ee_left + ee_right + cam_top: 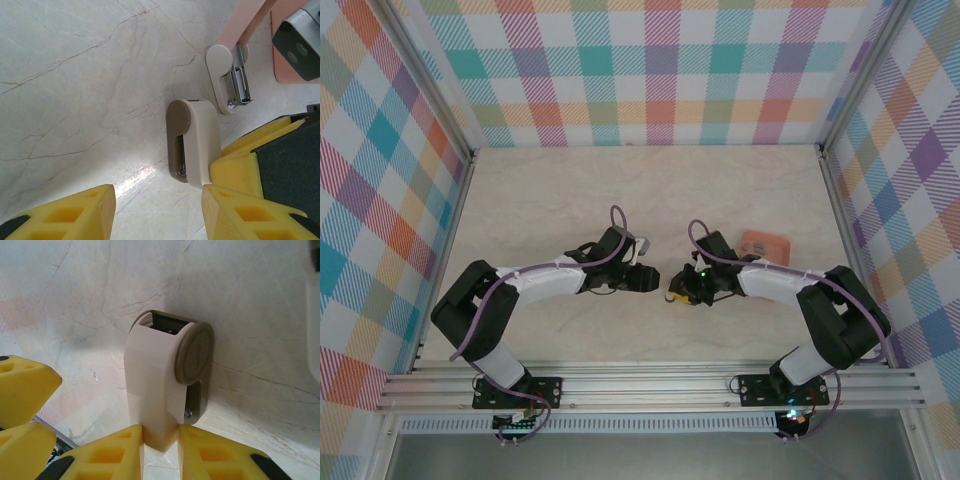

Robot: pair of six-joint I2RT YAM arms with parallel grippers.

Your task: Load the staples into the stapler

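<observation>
The beige stapler [155, 385] rests on the marbled table [75, 100], pinched at one end between the yellow fingers of the right gripper [160, 447]. The left gripper [157, 205] hangs just beside the stapler, fingers about half open. Beyond the stapler, toward the salmon-orange tray [765, 243], lies a second beige piece [220, 62] bearing a grey metal channel [240, 75]; whether it contains the staples cannot be told.
</observation>
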